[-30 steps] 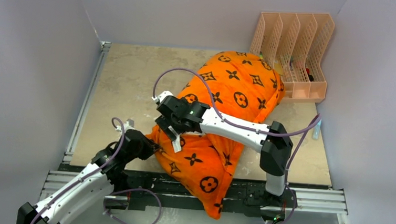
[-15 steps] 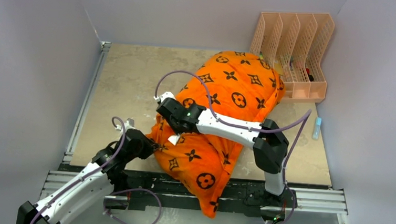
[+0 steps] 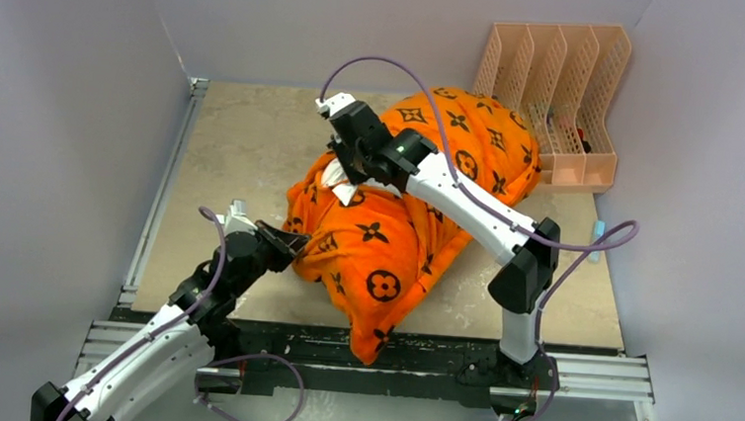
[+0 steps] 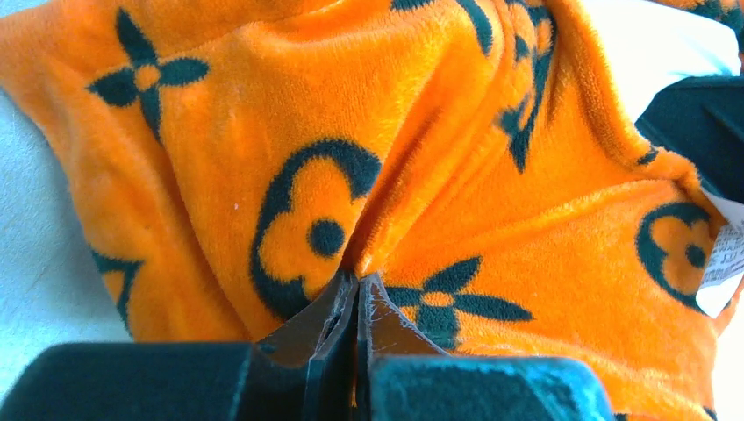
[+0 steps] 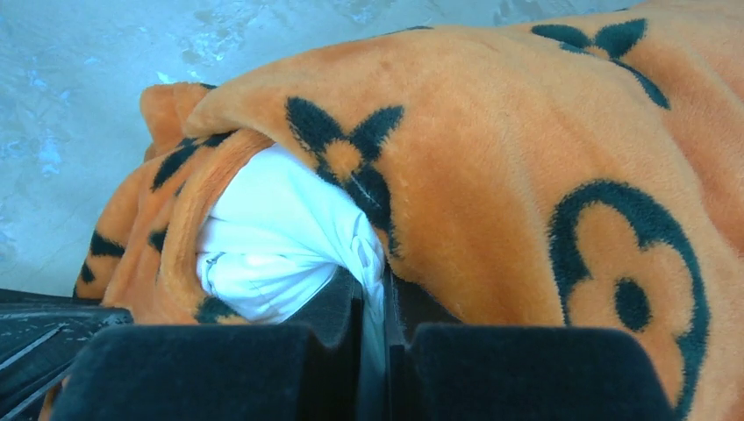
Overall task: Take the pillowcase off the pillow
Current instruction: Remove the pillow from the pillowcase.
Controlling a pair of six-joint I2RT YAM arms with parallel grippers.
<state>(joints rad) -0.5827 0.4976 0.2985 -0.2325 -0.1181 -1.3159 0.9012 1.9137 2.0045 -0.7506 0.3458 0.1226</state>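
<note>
The orange pillowcase [image 3: 375,260] with black flower and circle motifs lies bunched across the table's middle, its near end hanging over the front rail. My left gripper [image 3: 292,247] is at its near-left edge, shut on a fold of the orange plush [image 4: 358,281]. My right gripper [image 3: 342,169] is at the case's far-left opening, shut on a pinch of the white pillow [image 5: 272,237], which bulges out between the orange edges. The rest of the pillow is hidden inside the pillowcase [image 5: 526,175].
A peach plastic file rack [image 3: 555,94] stands at the back right, close to the pillowcase's far end. A small pale blue object [image 3: 596,241] lies by the right wall. Grey walls close in three sides. A metal rail [image 3: 595,377] runs along the near edge.
My right gripper has shut on the white pillow and moved toward the far side, lifting it. The pillowcase bunch shifted with it. My left gripper kept its hold and stretched slightly forward.
</note>
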